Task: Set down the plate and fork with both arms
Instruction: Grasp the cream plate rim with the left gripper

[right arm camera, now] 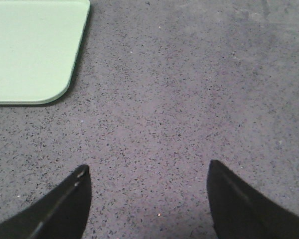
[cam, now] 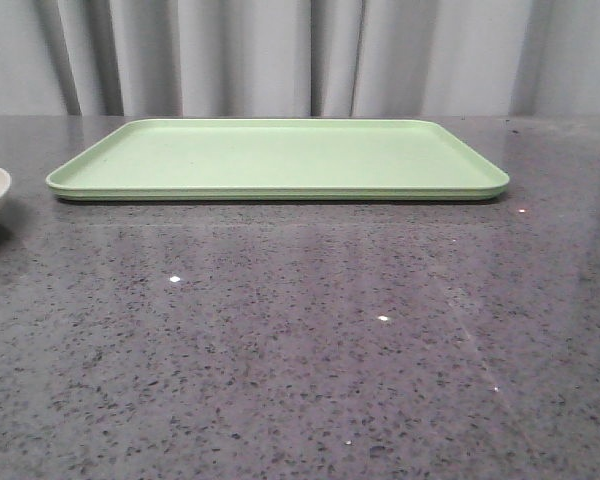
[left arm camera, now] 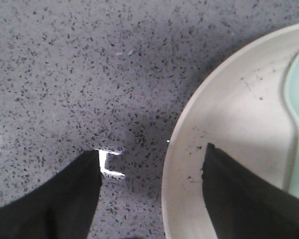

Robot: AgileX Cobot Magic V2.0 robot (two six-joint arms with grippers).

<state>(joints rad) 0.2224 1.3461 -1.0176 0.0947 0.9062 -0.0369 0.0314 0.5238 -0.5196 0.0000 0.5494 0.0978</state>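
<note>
The left gripper (left arm camera: 152, 164) is spread wide, straddling the rim of the plate (left arm camera: 229, 129), one finger inside, one outside, seemingly poised to pinch it. Being round, the plate has no long axis. The right gripper (right arm camera: 147, 186) is likewise open over bare table (right arm camera: 189, 99), tray (right arm camera: 35, 50) ahead. The fork can be seen in part, on the plate.

Even, soft overhead light; the glossy tabletop (cam: 300, 340) shows small white glints, one bright reflection between the left jaws; near fingers slightly blurred.

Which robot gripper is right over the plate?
The left gripper: one finger sits above the plate. The right gripper has only bare table beneath it.
</note>
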